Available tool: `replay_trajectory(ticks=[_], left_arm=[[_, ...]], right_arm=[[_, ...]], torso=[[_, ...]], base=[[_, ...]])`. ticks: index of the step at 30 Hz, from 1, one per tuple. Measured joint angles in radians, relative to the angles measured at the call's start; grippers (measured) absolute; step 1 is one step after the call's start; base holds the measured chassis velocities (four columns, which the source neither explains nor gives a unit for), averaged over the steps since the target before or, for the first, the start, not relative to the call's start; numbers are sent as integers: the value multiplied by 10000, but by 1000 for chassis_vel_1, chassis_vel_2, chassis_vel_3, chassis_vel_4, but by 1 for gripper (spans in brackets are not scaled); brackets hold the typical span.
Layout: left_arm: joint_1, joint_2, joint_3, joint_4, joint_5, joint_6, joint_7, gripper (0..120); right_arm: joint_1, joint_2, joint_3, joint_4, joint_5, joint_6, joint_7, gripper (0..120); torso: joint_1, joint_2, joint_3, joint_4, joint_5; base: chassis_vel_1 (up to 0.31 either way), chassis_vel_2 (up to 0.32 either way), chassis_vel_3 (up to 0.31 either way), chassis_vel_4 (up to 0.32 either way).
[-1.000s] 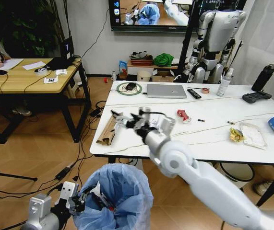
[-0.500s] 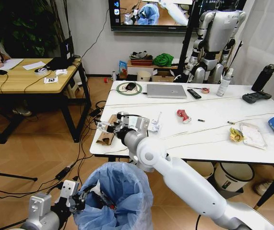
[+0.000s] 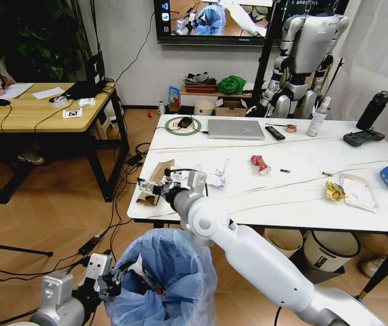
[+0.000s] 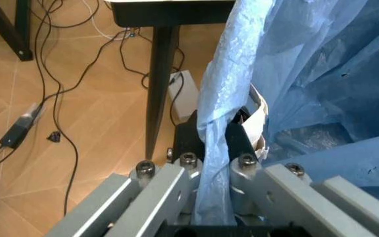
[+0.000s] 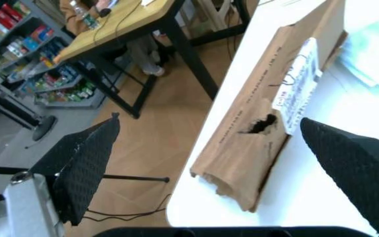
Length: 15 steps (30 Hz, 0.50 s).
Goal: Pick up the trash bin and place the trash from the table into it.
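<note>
Right gripper [image 5: 216,148], fingers wide, is straddling cardboard [image 5: 262,118] lying near the worktop's [image 3: 302,197] left edge. Left gripper [image 4: 209,163] is pinching the bin's [image 3: 163,272] bag.

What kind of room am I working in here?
Most likely a robotics lab or office. A second humanoid robot stands by the far wall under a wall monitor, a wooden desk sits beside the table, and cables trail over the floor.

Blue bag [image 4: 295,74] hides the trash bin's rim.
</note>
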Motion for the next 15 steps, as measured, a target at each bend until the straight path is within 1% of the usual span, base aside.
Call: replay_trajectory(ticks=[15], left_arm=[[4, -6, -24, 0, -22, 0, -5, 0]], right_arm=[[-30, 237, 124, -721, -430, -50, -35, 100]], torso=[[0, 0, 0, 0, 0]], base=[[0, 0, 0, 0]])
